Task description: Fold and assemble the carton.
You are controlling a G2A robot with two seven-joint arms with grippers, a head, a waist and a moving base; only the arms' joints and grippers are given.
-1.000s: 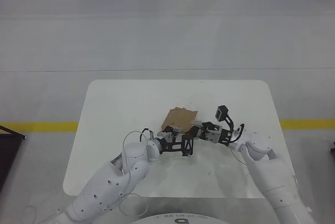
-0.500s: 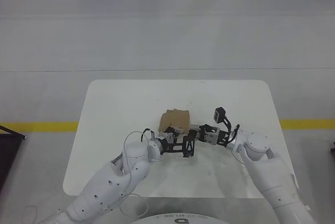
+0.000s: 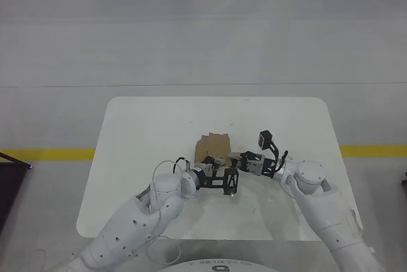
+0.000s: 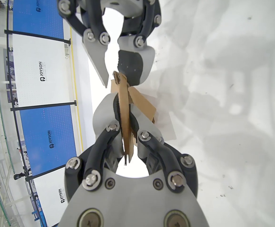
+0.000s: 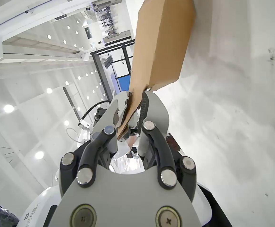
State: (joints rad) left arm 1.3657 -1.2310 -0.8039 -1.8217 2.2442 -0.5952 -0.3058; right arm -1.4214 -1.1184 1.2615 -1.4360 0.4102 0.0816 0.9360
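The flat brown carton is held off the white table near its middle, between my two arms. My left gripper comes in from the near left and is shut on the carton's edge; its own view shows the left gripper with cardboard running between its pads. My right gripper faces it from the right, slightly open around a flap. In the right wrist view the right gripper has that flap between its parted fingers, and the carton panel rises beyond it. The right gripper meets the cardboard tip in the left wrist view.
The table top has bare surface on all sides of the carton, with its rounded edge near the left arm. Grey floor and a yellow line lie beyond the table.
The carton has swung from lying tilted to standing more on edge and shifted slightly left. The right gripper has moved left toward the left gripper, which has edged right.
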